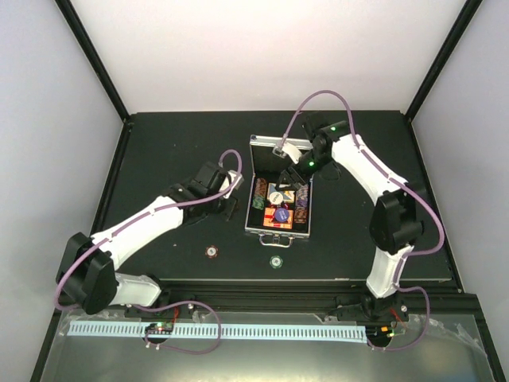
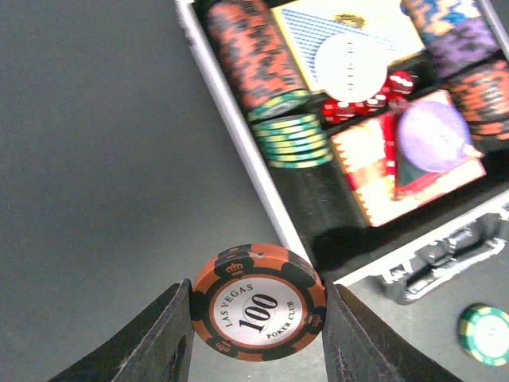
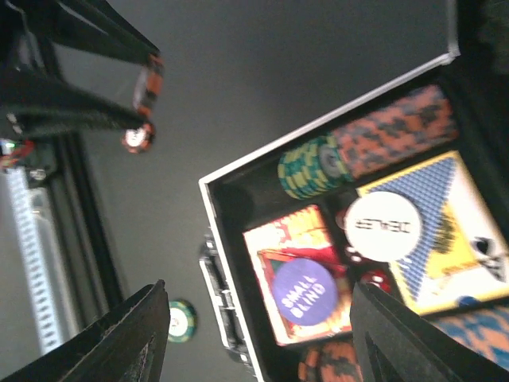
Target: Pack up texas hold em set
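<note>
The silver briefcase [image 1: 253,224] lies open mid-table. It holds stacked chips, a card deck [image 2: 374,171], red dice [image 2: 367,102], a white dealer button [image 3: 383,225] and a purple small-blind chip [image 3: 308,290]. My left gripper [image 1: 231,204] is just left of the case, shut edge-on on an orange-and-black 100 chip [image 2: 258,302] held above the table. It also shows in the right wrist view [image 3: 151,79]. My right gripper [image 1: 288,180] hovers open and empty over the case interior, its fingers [image 3: 135,334] wide apart.
A maroon chip [image 1: 211,251] and a green chip [image 1: 275,261] lie loose on the black table in front of the case; the green one also shows in both wrist views [image 2: 485,334] [image 3: 181,320]. The case lid [image 1: 274,151] stands open at the back.
</note>
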You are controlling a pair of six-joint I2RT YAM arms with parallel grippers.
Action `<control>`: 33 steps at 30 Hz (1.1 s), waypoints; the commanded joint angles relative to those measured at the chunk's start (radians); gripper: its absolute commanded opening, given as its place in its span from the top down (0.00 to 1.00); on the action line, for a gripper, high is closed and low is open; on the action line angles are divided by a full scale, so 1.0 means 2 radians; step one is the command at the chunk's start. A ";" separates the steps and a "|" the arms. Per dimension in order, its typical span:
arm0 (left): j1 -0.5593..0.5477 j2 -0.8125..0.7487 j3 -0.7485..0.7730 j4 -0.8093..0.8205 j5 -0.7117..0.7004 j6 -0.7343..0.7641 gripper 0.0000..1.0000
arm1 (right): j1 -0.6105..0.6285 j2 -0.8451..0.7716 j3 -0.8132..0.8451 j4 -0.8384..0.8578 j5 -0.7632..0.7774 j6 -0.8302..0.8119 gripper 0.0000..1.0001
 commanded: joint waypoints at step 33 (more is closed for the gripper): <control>-0.113 0.029 0.098 0.032 0.011 0.063 0.62 | 0.032 0.091 -0.007 -0.074 -0.197 0.030 0.53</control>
